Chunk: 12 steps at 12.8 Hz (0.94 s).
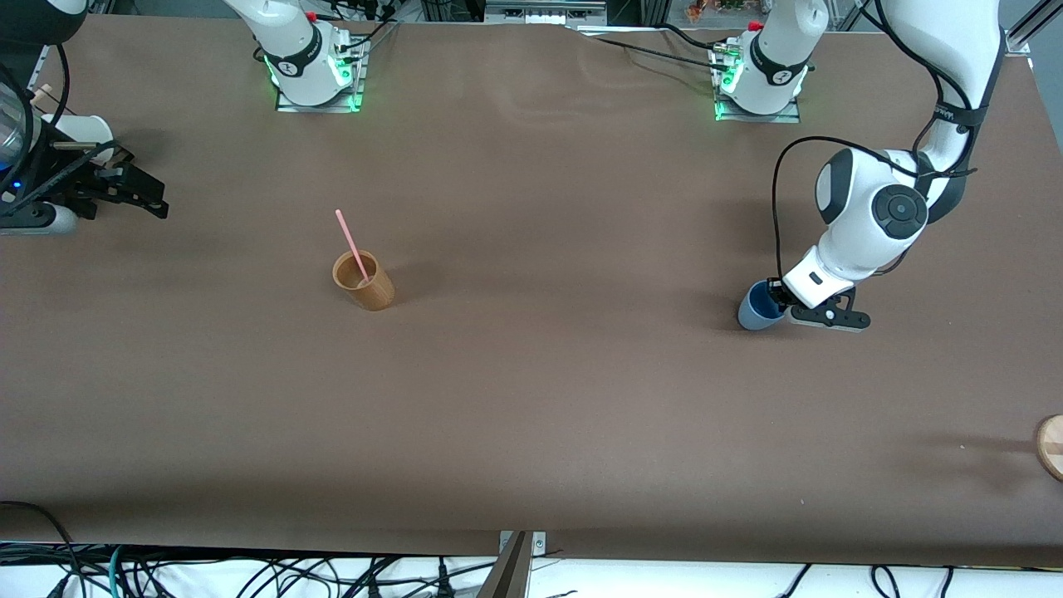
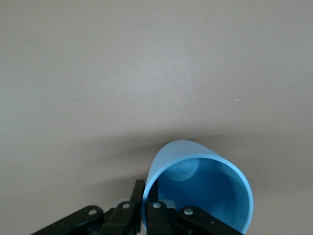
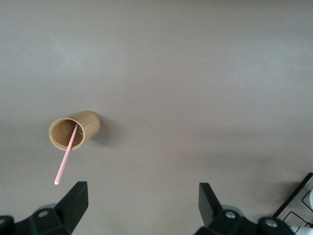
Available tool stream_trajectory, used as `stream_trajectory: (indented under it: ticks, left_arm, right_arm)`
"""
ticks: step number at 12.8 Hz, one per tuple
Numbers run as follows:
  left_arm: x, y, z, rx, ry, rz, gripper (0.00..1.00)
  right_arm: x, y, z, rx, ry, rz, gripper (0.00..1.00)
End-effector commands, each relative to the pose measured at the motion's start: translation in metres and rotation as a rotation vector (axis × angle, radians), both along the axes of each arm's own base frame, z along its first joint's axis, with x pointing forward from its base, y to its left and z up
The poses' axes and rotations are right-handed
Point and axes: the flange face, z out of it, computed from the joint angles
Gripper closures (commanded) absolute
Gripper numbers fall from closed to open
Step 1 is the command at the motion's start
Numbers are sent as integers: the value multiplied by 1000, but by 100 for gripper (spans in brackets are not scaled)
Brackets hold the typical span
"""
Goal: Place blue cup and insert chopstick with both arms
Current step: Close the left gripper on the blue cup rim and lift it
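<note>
The blue cup (image 1: 756, 311) is at the left arm's end of the table, tilted, and I cannot tell whether it touches the table. My left gripper (image 1: 779, 301) is shut on its rim. In the left wrist view the gripper (image 2: 148, 196) pinches the cup's wall (image 2: 205, 186), one finger inside and one outside. The pink chopstick (image 1: 349, 241) stands leaning in the tan-brown cup (image 1: 375, 295) near the table's middle. Both show in the right wrist view, chopstick (image 3: 66, 156) and brown cup (image 3: 90, 125). My right gripper (image 1: 154, 199) is open and empty, up over the right arm's end of the table (image 3: 142, 200).
A white cup (image 1: 83, 129) stands at the right arm's end, by the right gripper. A round wooden piece (image 1: 1051, 446) lies at the table's edge at the left arm's end, nearer the front camera than the blue cup.
</note>
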Motion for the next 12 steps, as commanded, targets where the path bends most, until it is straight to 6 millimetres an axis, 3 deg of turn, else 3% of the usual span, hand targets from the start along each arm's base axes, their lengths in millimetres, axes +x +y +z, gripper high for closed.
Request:
stream_trajectory:
  ticks: [1,3,5,10,12]
  left_arm:
    - [25,-43,50,-8,28,-19,100]
    - [33,-86,81,-17,39,-13,100]
    - [33,-136,96,-21,35,-7,100]
    - [6,-295,93,-24,43,51,100]
    - [-5,-349,84,-32,42,93,100]
  right_arm:
    - [-5,-3,2,-2,1,-3,0]
    - [-4,-3,1,0,3,-3,0]
    - [-5,-3,1,0,3,-3,0]
    - [-4,-2,2,-2,0,-1,0]
    - [-4,-2,2,-2,1,0,0]
